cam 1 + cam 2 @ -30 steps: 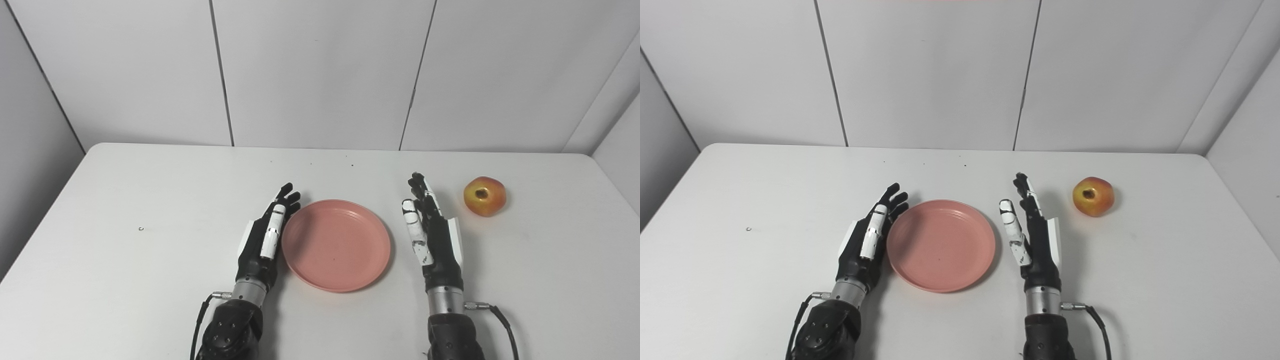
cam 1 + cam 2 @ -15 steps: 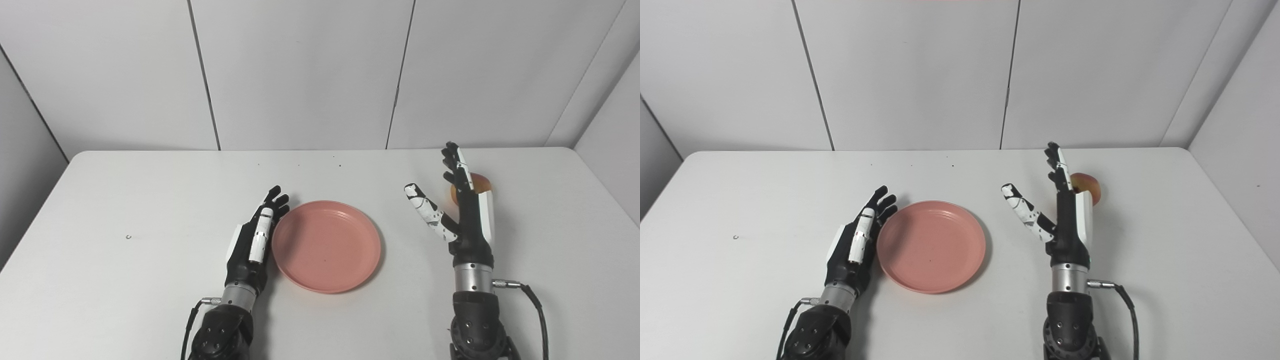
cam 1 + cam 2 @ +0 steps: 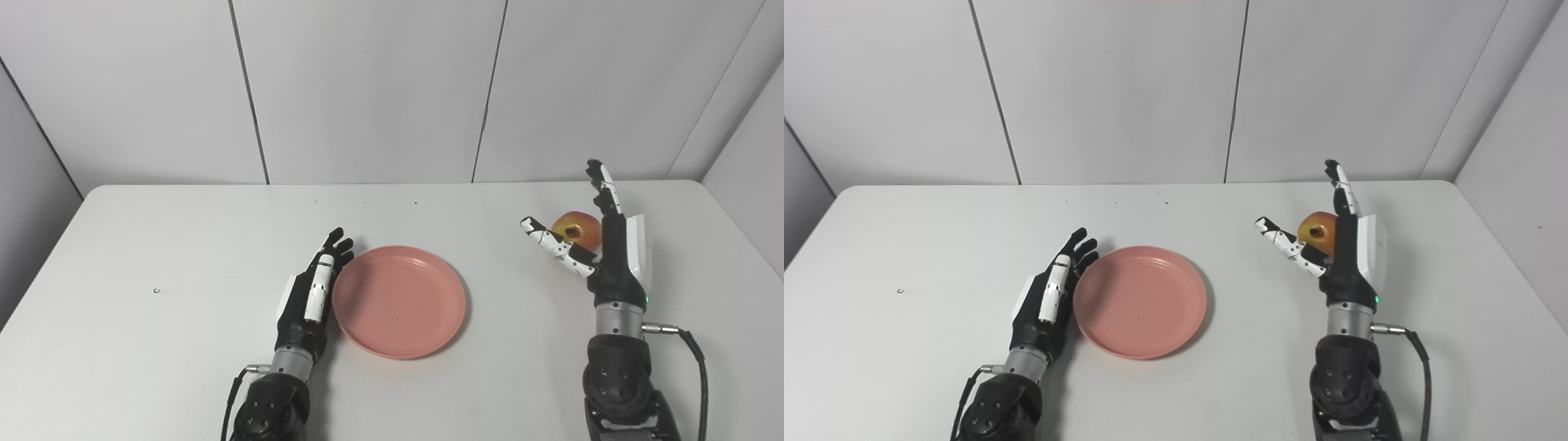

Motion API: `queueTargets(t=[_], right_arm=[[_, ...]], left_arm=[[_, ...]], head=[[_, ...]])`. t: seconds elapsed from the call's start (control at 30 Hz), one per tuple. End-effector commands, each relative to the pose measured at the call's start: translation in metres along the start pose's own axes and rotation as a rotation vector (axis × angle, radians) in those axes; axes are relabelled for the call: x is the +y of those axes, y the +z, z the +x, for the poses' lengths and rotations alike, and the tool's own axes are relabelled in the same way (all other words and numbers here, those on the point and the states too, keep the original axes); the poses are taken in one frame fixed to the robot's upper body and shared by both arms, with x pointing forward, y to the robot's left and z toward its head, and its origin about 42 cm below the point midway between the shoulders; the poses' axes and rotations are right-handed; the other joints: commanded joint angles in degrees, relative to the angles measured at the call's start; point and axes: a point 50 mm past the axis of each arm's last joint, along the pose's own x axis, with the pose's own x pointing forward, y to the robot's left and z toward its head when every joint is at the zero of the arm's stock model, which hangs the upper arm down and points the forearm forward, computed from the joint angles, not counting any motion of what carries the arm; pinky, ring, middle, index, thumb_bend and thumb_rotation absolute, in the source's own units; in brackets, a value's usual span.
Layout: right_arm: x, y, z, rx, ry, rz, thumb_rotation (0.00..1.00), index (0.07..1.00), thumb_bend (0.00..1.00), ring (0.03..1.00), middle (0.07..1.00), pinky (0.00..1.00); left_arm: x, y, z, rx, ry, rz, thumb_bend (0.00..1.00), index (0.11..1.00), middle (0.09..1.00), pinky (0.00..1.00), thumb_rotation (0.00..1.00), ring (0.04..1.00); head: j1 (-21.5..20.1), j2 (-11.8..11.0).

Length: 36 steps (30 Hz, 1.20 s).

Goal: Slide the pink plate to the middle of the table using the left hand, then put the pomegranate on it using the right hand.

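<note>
Pink plate [image 3: 398,300] mid table [image 3: 153,233], touching inner edge of left robot hand [image 3: 309,294], fingers spread flat, pomegranate [image 3: 576,228] on table btwn thumb & fingers of right robot hand [image 3: 603,254], spread wide, not gripping

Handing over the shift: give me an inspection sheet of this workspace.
Surface: white table, a few dark specks near the back edge.
Job's things: pink plate near the middle, empty; pomegranate on the table at right.
Clutter: tiny ring-like speck at left.
Hands: left hand open, beside the plate's left rim; right hand open, spread around the pomegranate, not closed.
Cables: black cable at the right wrist.
Surroundings: white panelled walls.
</note>
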Motion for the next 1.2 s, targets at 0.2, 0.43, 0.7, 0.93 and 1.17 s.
queueTargets(t=[0.2,0.43,0.7,0.93,1.17], right_arm=[[-0.025,0.002,0.04,-0.015,-0.071,-0.088,0.42,0.913,0.79,0.869,0.911,0.76],[-0.026,-0.014,0.054,0.036,-0.049,-0.176,0.39,0.907,0.83,0.853,0.903,0.72],[-0.019,-0.027,0.06,0.101,-0.017,-0.183,0.37,0.914,0.84,0.875,0.918,0.76],[-0.012,-0.036,0.063,0.115,0.022,-0.215,0.36,0.909,0.84,0.873,0.917,0.73],[-0.005,-0.044,0.064,0.142,0.062,-0.237,0.37,0.917,0.85,0.874,0.92,0.73]], left_arm=[[0.0,0.006,0.002,-0.039,-0.003,0.004,0.29,0.912,0.921,0.93,1.0,0.93],[0.0,0.006,0.003,-0.042,-0.003,0.009,0.29,0.91,0.921,0.93,1.0,0.929],[0.001,0.006,0.003,-0.047,-0.001,0.011,0.3,0.913,0.921,0.93,1.0,0.928],[0.001,0.007,0.002,-0.048,0.007,0.002,0.29,0.907,0.918,0.92,1.0,0.925],[0.002,0.007,0.002,-0.051,0.009,0.008,0.28,0.906,0.917,0.92,1.0,0.924]], head=[[0.13,-0.2],[0.16,-0.3],[0.08,-0.24],[0.26,-0.12],[0.2,-0.09]])
